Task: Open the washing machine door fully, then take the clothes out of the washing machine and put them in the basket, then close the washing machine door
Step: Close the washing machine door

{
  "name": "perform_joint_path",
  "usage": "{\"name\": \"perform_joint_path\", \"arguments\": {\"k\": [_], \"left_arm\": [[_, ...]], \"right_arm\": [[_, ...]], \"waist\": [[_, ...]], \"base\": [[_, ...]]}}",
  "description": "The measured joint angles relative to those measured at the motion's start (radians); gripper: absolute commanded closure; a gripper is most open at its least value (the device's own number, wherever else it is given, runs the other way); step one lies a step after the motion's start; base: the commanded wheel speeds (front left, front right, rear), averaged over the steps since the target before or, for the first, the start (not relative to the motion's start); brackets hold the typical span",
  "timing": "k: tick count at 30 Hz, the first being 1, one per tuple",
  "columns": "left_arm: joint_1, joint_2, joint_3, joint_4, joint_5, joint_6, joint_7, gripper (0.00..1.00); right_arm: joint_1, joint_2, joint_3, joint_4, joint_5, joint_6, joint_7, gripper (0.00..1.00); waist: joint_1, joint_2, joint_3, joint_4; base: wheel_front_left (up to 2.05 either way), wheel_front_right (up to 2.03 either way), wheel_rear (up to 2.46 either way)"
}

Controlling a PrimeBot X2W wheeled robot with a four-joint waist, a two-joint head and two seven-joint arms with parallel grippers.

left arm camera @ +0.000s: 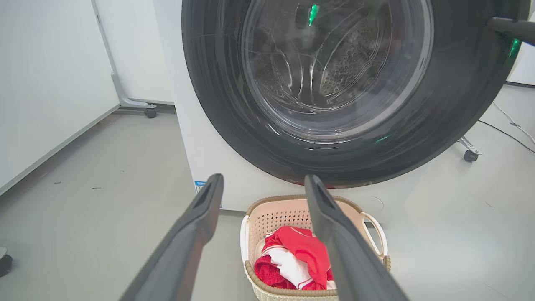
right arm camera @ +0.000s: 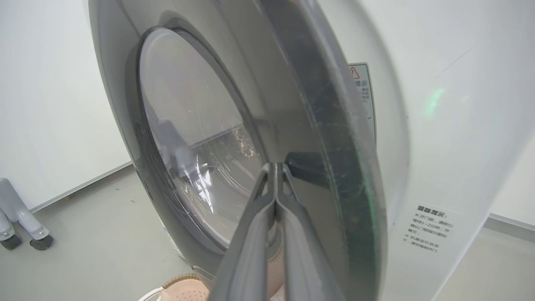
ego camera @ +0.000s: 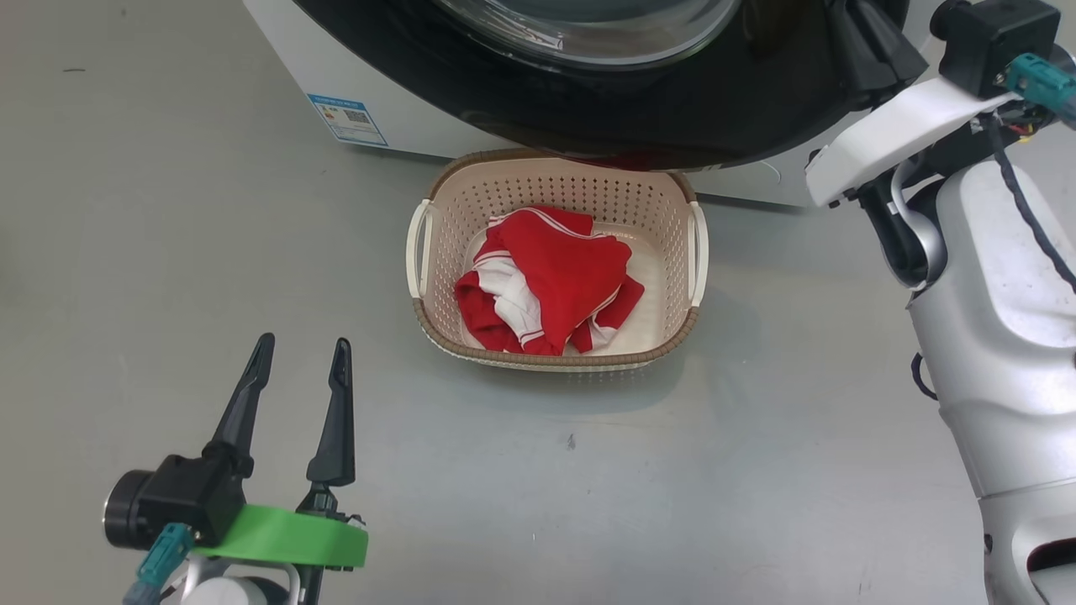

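The cream basket stands on the floor just in front of the washing machine, with the red and white clothes heaped inside it. Above it the washing machine door shows its glossy black rim and glass bowl. My left gripper hangs open and empty at the lower left, well short of the basket. My right gripper is shut, its tips against the door's black face near the edge. Between my left gripper's fingers I see the basket, the clothes and the door.
Grey floor spreads around the basket. A white panel on a castor stands left of the machine, another castor and a cable lie to its right. My pale right forearm fills the right side.
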Motion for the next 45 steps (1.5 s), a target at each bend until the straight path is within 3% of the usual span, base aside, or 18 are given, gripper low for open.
{"name": "perform_joint_path", "arguments": {"k": [24, 45], "left_arm": [[-0.079, -0.022, -0.031, 0.023, 0.002, -0.018, -0.018, 0.0], [-0.117, -0.033, -0.029, 0.073, 0.002, -0.024, -0.027, 0.0]], "right_arm": [[-0.225, -0.09, -0.04, 0.138, 0.009, 0.009, -0.013, 1.0], [-0.267, -0.071, -0.03, 0.26, 0.003, 0.009, -0.099, 1.0]], "waist": [[0.0, 0.0, 0.087, 0.053], [0.0, 0.0, 0.098, 0.067]], "base": [[0.0, 0.0, 0.0], [0.0, 0.0, 0.0]]}}
